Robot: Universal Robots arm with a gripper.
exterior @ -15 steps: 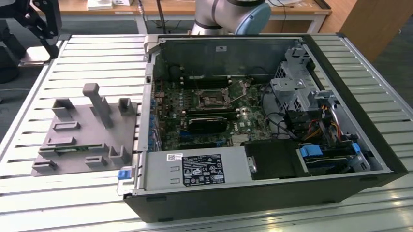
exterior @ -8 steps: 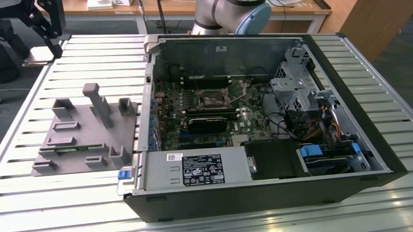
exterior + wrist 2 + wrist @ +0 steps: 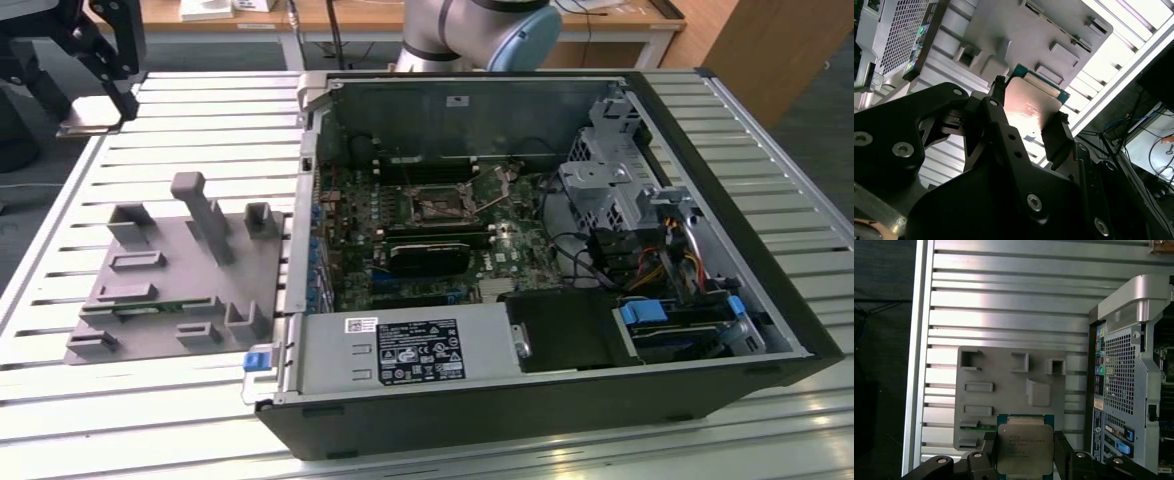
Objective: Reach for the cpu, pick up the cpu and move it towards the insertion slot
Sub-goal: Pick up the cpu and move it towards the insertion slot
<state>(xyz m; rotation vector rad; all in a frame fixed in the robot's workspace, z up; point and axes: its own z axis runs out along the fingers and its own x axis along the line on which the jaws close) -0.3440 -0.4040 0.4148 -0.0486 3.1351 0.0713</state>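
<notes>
Cpu [image 3: 1024,446] is clamped in the gripper [image 3: 1025,456]: a black finger [image 3: 1062,452] presses on each of two opposite edges, and nothing else is held. Its silver lid faces the first wrist view. By the look of both wrist views it hangs clear of the grey tray [image 3: 1004,390], which lies on the slatted table [image 3: 1004,300]. In the exterior view the gripper sits at the far left, beyond the tray. The insertion slot [image 3: 435,206] lies on the motherboard inside the open computer case [image 3: 534,420], well apart toward the exterior view's right.
</notes>
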